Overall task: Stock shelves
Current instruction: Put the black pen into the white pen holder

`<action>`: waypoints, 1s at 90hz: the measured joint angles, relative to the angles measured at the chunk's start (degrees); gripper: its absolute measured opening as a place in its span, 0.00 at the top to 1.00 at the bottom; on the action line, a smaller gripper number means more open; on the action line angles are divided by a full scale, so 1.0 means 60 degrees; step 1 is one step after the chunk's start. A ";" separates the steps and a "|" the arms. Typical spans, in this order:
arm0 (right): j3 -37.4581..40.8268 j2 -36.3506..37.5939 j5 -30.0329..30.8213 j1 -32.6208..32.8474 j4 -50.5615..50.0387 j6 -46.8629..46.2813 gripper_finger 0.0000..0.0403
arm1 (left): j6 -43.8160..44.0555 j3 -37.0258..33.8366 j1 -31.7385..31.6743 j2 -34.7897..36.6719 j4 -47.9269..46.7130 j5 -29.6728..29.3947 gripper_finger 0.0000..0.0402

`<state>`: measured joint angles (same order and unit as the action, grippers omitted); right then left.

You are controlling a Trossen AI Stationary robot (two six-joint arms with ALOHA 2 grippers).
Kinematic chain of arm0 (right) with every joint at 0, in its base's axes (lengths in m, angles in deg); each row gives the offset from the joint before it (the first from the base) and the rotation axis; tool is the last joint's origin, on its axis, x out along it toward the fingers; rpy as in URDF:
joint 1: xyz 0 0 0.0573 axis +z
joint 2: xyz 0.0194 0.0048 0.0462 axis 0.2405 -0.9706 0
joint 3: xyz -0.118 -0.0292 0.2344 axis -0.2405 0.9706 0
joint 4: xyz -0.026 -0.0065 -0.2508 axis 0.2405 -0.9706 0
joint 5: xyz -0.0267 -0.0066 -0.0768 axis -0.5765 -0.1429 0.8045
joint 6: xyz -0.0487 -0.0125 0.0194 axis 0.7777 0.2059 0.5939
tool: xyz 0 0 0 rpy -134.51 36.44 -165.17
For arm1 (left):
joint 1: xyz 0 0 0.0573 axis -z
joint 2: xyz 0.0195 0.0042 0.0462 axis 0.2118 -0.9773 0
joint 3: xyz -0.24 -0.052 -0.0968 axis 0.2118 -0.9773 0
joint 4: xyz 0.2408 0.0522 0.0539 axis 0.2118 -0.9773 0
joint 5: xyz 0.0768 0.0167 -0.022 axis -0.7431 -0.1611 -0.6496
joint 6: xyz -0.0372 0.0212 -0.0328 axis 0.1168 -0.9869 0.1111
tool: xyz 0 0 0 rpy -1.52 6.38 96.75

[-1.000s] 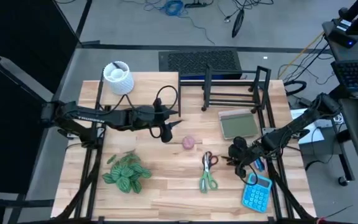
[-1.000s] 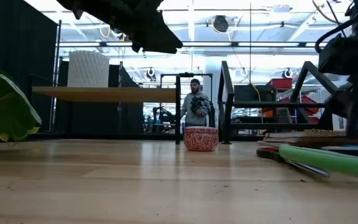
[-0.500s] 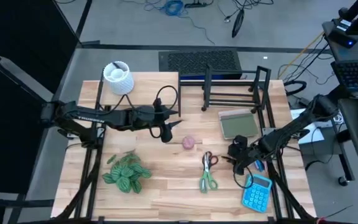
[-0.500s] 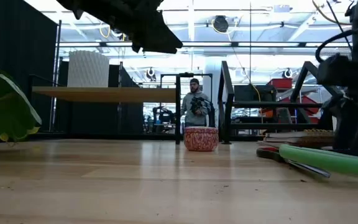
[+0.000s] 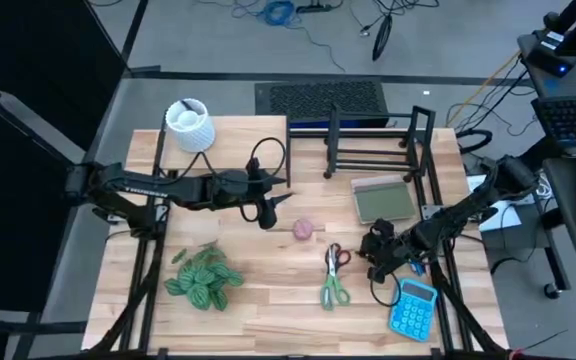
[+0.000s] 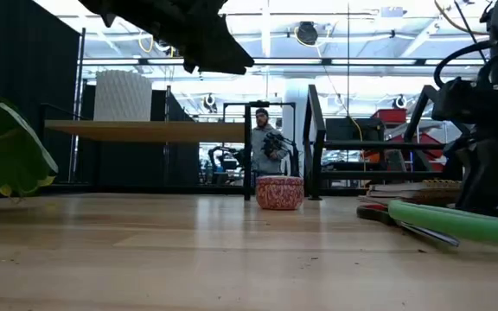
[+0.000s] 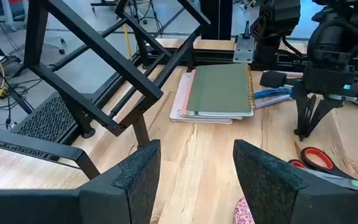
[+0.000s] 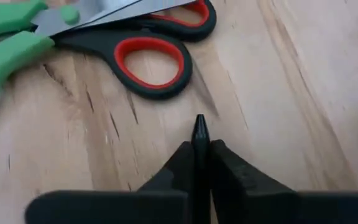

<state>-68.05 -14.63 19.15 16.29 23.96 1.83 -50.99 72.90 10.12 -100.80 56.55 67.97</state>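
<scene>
While hovering right of centre in the high view, right pincer (image 5: 380, 262) near scissors (image 5: 334, 277); wooden riser (image 5: 223, 150) upper left, wire rack (image 5: 373, 140) upper centre. Right wrist view: clamped on a thin pen (image 8: 200, 146); could slip. Left wrist view: left pincer (image 7: 194, 171) wide, empty.

Riser shelf (image 5: 230, 135) at the counter's (image 5: 268, 300) back left with a vase (image 5: 189, 123) on it, wire rack (image 5: 376, 140) at back right, notebooks (image 5: 384, 199) before the rack, plant (image 5: 204, 279) front left, tin (image 5: 303, 228) mid-counter, scissors (image 5: 335, 275) right of it, calculator (image 5: 412, 309) front right.
</scene>
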 joint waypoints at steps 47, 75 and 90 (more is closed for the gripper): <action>0.0166 0.1541 -0.0641 -0.0027 0.0246 0.0311 1.00 | 0.0000 0.0000 0.0000 -0.0002 0.0031 0.0000 0.53; 0.0137 0.2656 -0.0391 -0.0045 0.0330 0.0482 0.99 | 0.0006 0.0000 0.0000 -0.0002 0.0318 0.0065 0.53; 0.0129 0.3182 -0.0390 -0.0226 0.0337 0.0785 0.99 | 0.0003 0.0000 0.0000 -0.0002 0.0862 0.0833 0.53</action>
<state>-67.27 4.47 16.80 14.94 25.98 6.54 -50.98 72.90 10.12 -100.82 61.72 72.97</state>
